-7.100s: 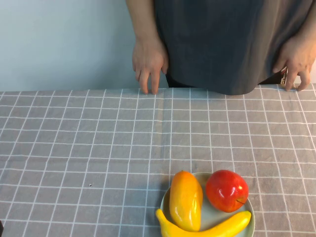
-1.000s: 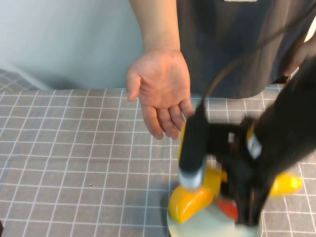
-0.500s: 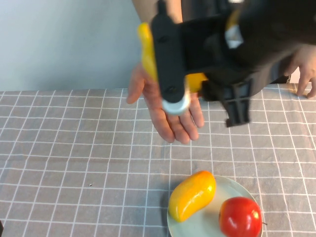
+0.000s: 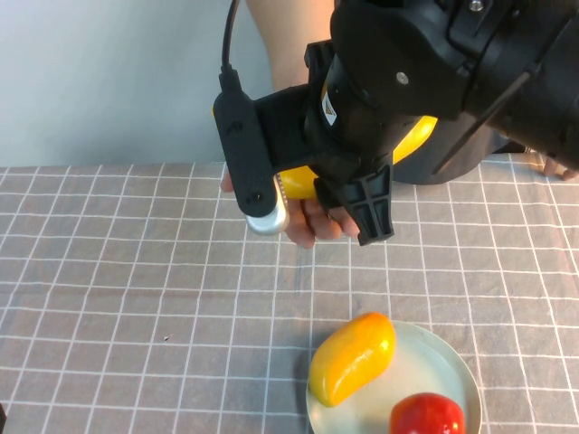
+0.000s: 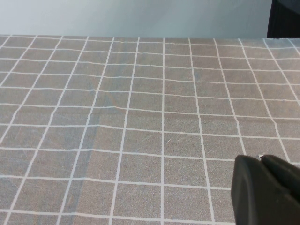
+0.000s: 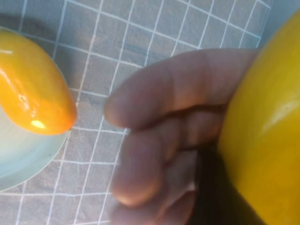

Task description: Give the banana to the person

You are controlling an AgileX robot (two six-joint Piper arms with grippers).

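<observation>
Holding the banana (image 4: 298, 181) up above the checked tablecloth (image 4: 136, 271), the right gripper (image 4: 312, 185) hangs at the far side of the table, right over the person's open hand (image 4: 312, 217). Its jaws look pinched onto the banana near the middle, though the black arm body hides most of the contact, so only 2 yellow patches show on either side of it in the high view. In the right wrist view the banana (image 6: 262, 136) fills one edge, with the person's fingers (image 6: 154, 140) lying against it or just under it.

The left gripper (image 5: 265, 192) is parked low over bare cloth on the robot's left, out of the high view; whether its fingers are spread or pressed together I cannot tell.

Near the robot, the plate (image 4: 425, 362) carries 2 other fruits, a plump mango (image 4: 353, 357) and a red apple (image 4: 425, 416), well apart from the handover.

Judging by the glossy skin, the banana is probably light, fairly stiff and a bit slippery, so a hold across its thick middle suits it better than a pinch at a pointed tip. The person would do best to close their palm around the free length before the jaws part.
</observation>
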